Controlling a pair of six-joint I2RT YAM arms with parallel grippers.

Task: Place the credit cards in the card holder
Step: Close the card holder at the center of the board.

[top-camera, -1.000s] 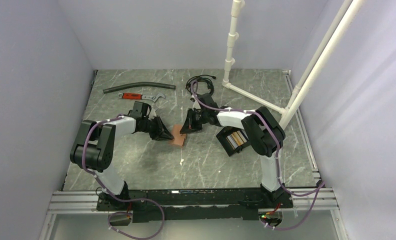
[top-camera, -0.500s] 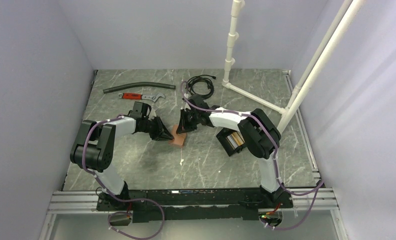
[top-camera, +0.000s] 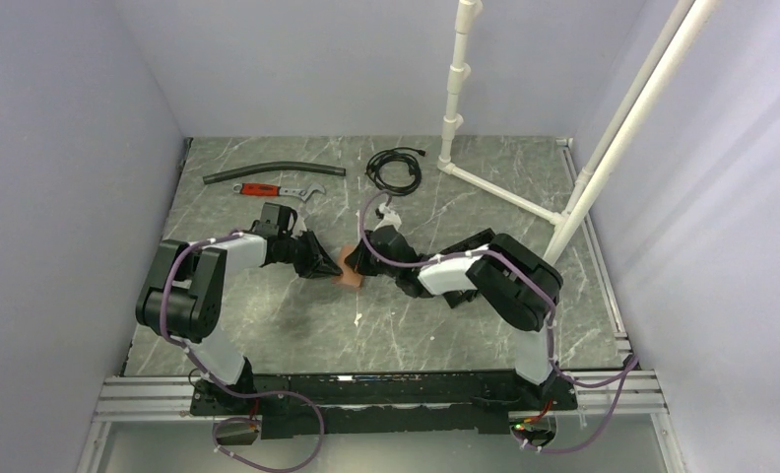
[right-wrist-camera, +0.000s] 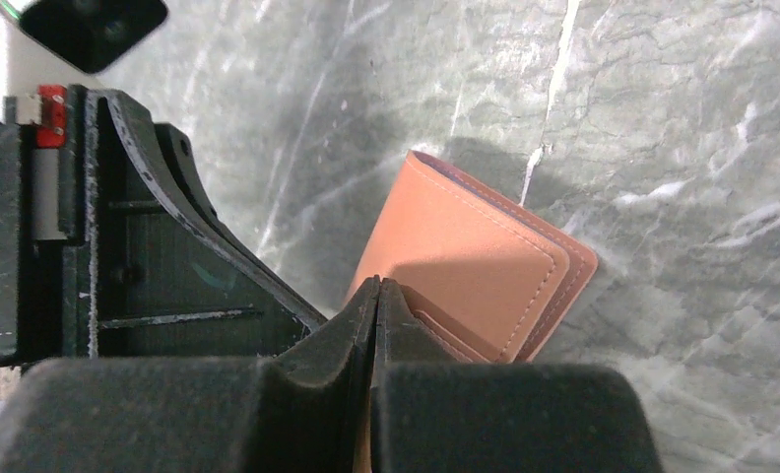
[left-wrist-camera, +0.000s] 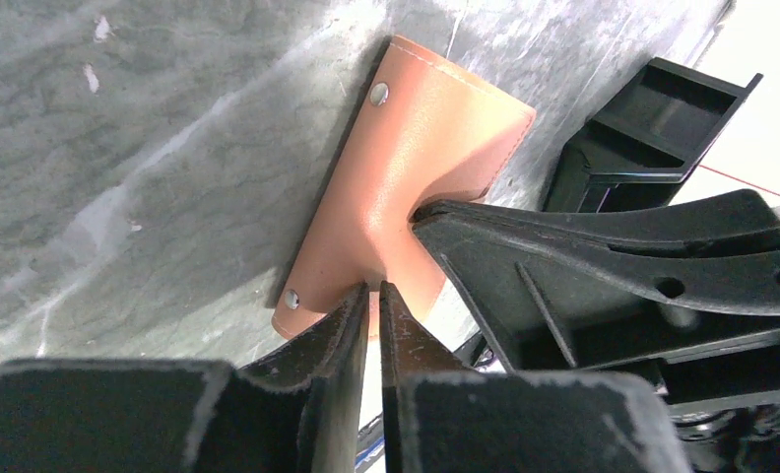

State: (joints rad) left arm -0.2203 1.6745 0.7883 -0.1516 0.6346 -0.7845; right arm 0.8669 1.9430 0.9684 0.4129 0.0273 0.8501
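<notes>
At the back left of the grey table (top-camera: 268, 325) lie a black hose (top-camera: 273, 174) and a wrench (top-camera: 268, 189) with a red handle. They lie near each other and well apart from my fingers.

My left gripper (left-wrist-camera: 371, 293) is down low on the table. Its two fingers are almost together, with only a thin slit between them. They pinch the near edge of the brown wallet (left-wrist-camera: 421, 148).

The wallet lies on the table between my two grippers. It has small metal studs (left-wrist-camera: 379, 94) along one side. The leather bumps up a little in the middle.

My right gripper (right-wrist-camera: 376, 288) comes in from the other side. It is clenched tight with nothing between its fingers. Its tip pushes on the wallet, just beside the tip of my left gripper.

Behind them, at the back, a black cable (top-camera: 394, 168) lies in a coil.

The black box with the cards is to the right of the wallet, under my right arm. From above I see only a dark corner of it. The credit cards are hidden from me here.

At the back right stand white pipes (top-camera: 454, 99).
</notes>
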